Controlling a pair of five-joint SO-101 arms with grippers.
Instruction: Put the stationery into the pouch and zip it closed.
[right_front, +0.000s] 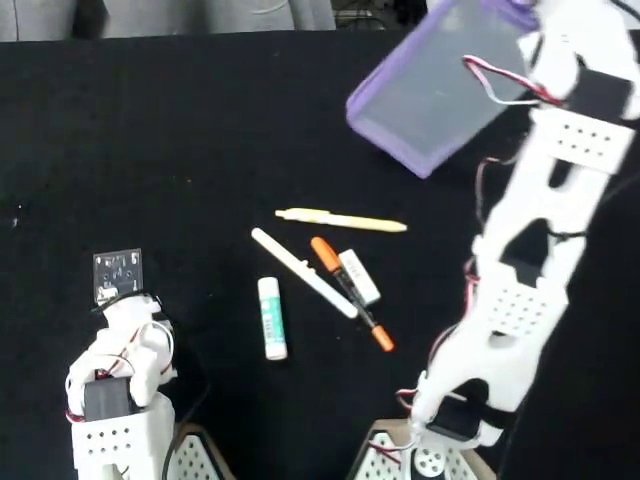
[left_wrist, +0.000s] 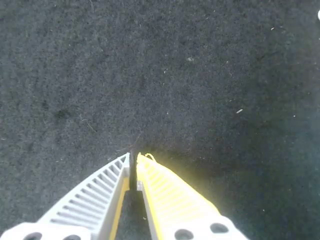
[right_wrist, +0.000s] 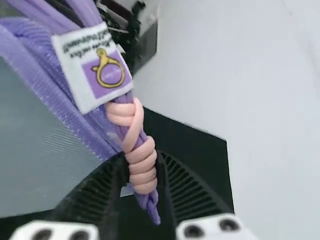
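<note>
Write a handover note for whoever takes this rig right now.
Left gripper: shut, empty, low over the black table.
Right gripper: shut on the purple mesh pouch by its strap, holding it lifted over the table's far edge.
Loose on the table: yellow pen, white pen, orange marker, white eraser, white glue stick.
Done: pouch picked up. Left: load all five, zip closed.

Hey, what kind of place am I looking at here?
Probably a robot test bench rather than a home desk: a table under black cloth, a left arm and a right arm mounted at its near edge, and pens laid out loose.
</note>
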